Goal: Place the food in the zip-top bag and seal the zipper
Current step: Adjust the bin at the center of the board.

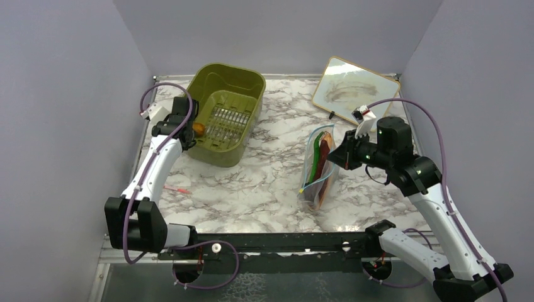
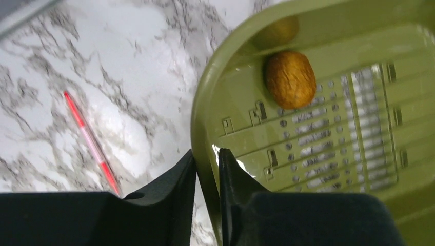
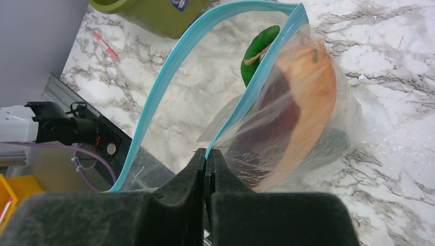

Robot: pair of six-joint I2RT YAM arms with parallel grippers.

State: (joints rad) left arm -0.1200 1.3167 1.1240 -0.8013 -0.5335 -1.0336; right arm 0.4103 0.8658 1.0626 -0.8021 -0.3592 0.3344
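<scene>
Right wrist: zipper [image 3: 255,82] pinched between the closed jaws.

Overhead, two wrist close-ups (tub [image 1: 221,153] shared).

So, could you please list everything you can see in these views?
tub: one, olive-green, back left of table
round food piece: one, orange-brown, inside the tub by its wall
zip-top bag: one, clear, right of centre, mouth open
zipper: one, light blue, along the bag's mouth
hot-dog piece: one, orange and dark red, inside the bag
green vegetable: one, dark green, inside the bag
stick: one, red, on the table beside the tub
framed board: one, white, back right
table: one, white marble
left gripper: one, black, jaws closed on the tub's rim
right gripper: one, black, jaws shut on the bag's mouth edge
</scene>
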